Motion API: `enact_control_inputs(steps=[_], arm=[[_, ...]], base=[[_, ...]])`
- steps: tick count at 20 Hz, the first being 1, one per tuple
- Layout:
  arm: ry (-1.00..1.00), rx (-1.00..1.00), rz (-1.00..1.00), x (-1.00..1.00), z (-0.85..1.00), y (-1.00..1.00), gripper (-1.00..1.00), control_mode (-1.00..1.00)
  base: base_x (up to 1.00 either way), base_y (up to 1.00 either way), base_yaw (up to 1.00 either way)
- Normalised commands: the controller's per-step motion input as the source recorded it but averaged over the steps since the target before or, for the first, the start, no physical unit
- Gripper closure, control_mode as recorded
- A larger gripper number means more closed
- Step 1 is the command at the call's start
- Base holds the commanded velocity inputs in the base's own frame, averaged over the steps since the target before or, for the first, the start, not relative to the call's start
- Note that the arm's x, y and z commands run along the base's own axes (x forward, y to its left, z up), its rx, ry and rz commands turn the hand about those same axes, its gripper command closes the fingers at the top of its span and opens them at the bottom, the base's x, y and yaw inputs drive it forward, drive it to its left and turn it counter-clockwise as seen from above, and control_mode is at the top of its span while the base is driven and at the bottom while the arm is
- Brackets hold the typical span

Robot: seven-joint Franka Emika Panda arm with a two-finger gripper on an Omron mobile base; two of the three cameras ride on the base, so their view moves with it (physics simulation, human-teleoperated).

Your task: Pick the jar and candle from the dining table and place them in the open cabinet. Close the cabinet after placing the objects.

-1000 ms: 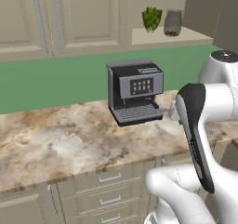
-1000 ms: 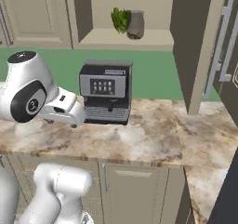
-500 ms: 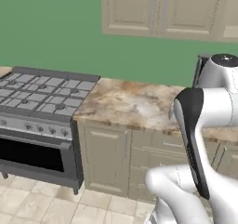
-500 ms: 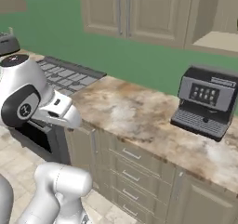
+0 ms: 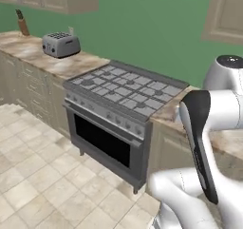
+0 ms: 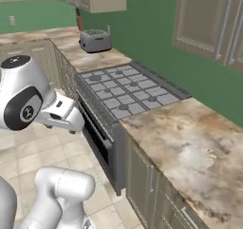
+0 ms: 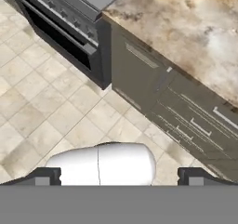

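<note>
Since the earlier pictures the whole scene has swung round: the base has turned, so the coffee machine and cabinet shelf have slid out of frame, and a gas stove (image 5: 126, 92) with a dark oven door now fills the middle, a silver toaster (image 5: 60, 43) on the marbled counter (image 6: 190, 142) beyond it. That is camera travel, not the things moving.

In the hand view the gripper (image 7: 119, 176) looks down at the tiled floor (image 7: 51, 111) and drawer fronts, its jaws spread as wide as they go with nothing between them.

Neither the jar nor the candle can be found in these views, nor the dining table, so where they stand, which way they point and how their long axes run cannot be told from here. As a judgement only: a squat glass jar would be stiff, smooth and breakable, best taken across its sides near mid-height; a slim candle on a holder would be light and tippy, better gripped low on the stem.
</note>
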Motion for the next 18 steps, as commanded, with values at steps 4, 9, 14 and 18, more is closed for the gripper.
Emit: enact_control_inputs(steps=[4,9,14,18], arm=[[0.0,0.0,0.0,0.0,0.0,0.0,-1.0,1.0],[0.0,0.0,0.0,0.0,0.0,0.0,-1.0,1.0],[0.0,0.0,0.0,0.0,0.0,0.0,-1.0,1.0],[0.0,0.0,0.0,0.0,0.0,0.0,-1.0,1.0]], base=[[1.0,0.47,0.44],[1.0,0.64,0.37],[1.0,0.71,0.32],[1.0,0.64,0.38]])
